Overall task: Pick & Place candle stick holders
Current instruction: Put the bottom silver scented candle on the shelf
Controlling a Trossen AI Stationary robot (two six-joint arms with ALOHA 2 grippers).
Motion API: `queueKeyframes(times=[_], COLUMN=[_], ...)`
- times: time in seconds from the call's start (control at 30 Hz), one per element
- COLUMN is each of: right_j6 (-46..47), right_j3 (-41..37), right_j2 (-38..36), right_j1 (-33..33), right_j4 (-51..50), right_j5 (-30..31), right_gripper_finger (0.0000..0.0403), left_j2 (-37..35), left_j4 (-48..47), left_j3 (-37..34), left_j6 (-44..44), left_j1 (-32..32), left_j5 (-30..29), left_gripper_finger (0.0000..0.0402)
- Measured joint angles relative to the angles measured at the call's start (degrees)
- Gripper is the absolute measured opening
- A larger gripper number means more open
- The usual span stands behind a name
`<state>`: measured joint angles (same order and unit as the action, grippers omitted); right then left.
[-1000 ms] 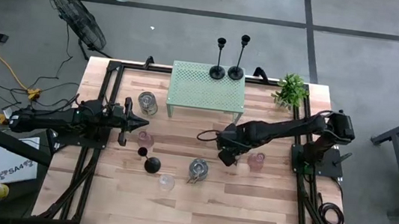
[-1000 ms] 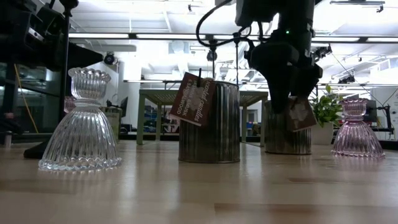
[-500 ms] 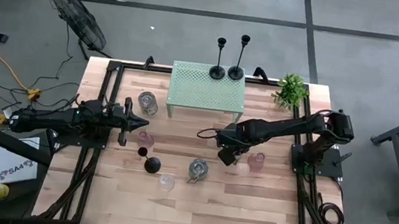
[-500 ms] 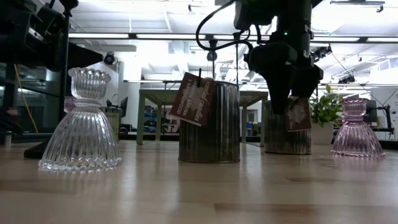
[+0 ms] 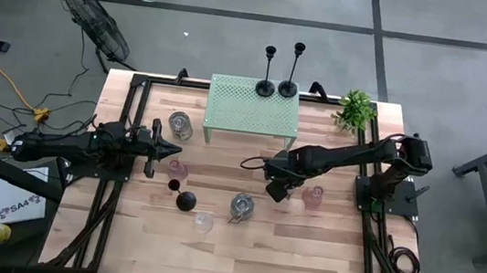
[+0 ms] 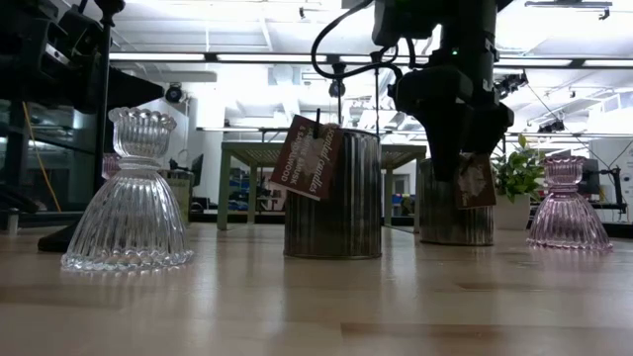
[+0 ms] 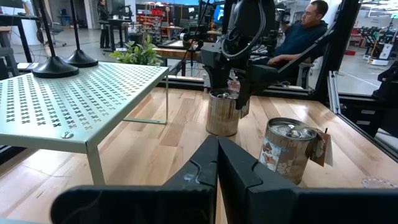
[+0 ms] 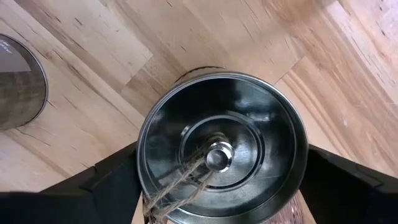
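My right gripper (image 8: 217, 186) straddles a silvery jar (image 8: 222, 146) near table centre, fingers wide on either side of its rim; only the wrist view shows that spread, while overhead my arm hides this jar. My left gripper (image 5: 173, 150), at nine o'clock, has its fingers pressed together. Two black candlesticks (image 5: 269, 71) stand on the green shelf (image 5: 253, 107) at twelve o'clock.
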<state>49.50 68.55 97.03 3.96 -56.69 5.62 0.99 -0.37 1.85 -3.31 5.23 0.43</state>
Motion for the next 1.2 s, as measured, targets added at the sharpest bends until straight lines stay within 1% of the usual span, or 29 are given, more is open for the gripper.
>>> queueKeyframes(times=[0.1, 0.23, 0.4, 0.5, 0.6, 0.8, 0.97, 1.2], right_j6=[-0.27, -0.82, -0.86, -0.88, -1.32, -2.82, -4.48, -7.62], right_j3=[0.0, -0.09, -0.05, 1.46, 5.25, 16.24, 22.88, 29.33], right_j2=[-0.03, -0.52, -2.29, -3.22, -4.08, -4.17, -4.15, -4.15], right_j1=[0.0, 0.0, 0.12, 0.16, 0.16, -0.65, -2.53, -6.92], right_j4=[0.07, 0.03, -0.05, -2.45, -6.83, -16.65, -19.67, -19.67], right_j5=[-0.14, -0.55, -0.63, -0.64, 0.49, 2.35, 4.09, 6.5], right_gripper_finger=[0.0353, 0.0347, 0.0347, 0.0347, 0.0347, 0.0347, 0.0347, 0.0347], left_j2=[0.0, -0.01, 0.0, -0.02, -0.02, -0.02, 0.0, -0.02], left_j4=[-0.01, -0.01, -0.01, -0.01, -0.01, -0.01, -0.01, -0.01], left_j3=[0.0, 0.0, 0.0, 0.0, 0.0, 0.0, 0.0, 0.0], left_j6=[0.0, 0.02, 0.02, 0.0, 0.01, 0.02, 0.02, 0.0], left_j1=[0.0, -0.01, 0.0, 0.0, -0.01, -0.02, 0.0, 0.0], left_j5=[0.0, 0.0, 0.0, 0.0, 0.0, 0.0, 0.0, 0.0], left_gripper_finger=[0.0, 0.0, 0.0, 0.0, 0.0, 0.0, 0.0, 0.0])
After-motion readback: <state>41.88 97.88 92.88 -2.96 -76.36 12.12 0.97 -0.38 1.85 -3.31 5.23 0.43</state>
